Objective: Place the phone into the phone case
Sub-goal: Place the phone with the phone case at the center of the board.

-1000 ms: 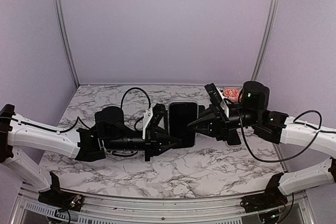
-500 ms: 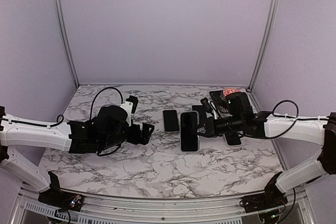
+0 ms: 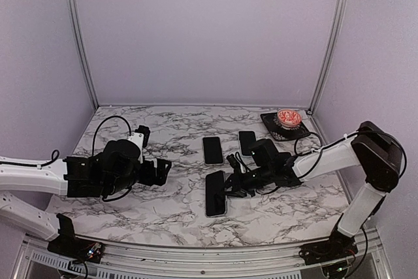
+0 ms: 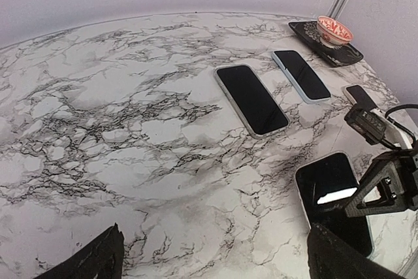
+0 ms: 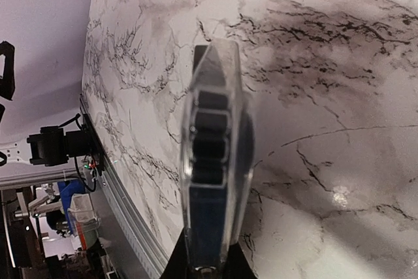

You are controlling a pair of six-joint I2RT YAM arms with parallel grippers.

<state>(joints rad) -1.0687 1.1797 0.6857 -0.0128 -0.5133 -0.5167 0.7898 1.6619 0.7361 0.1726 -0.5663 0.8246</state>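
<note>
A dark phone [image 3: 215, 193] with a clear case rim around it lies flat, low over the marble near the middle front. My right gripper [image 3: 233, 183] is shut on its right-hand end. In the right wrist view the phone [image 5: 213, 161] shows edge-on, clear rim around a dark blue side, pinched by my right gripper [image 5: 209, 267] at the bottom. Whether it touches the table I cannot tell. My left gripper [image 3: 162, 169] is open and holds nothing, well left of the phone. In the left wrist view my left gripper [image 4: 219, 262] frames bare marble, with the phone [image 4: 330, 194] to the right.
Two more phones lie flat behind: one [image 3: 212, 149] [image 4: 251, 99] mid-table, one [image 3: 247, 142] [image 4: 300, 74] to its right. A small dark device [image 4: 360, 96] lies farther right. A red-patterned bowl [image 3: 288, 117] stands on a dark tray [image 3: 271, 122] at the back right corner. Purple walls enclose the table.
My left gripper has let go of the phone, opened wide and drawn back to the left. My right arm has carried the phone down and forward to near the table.
</note>
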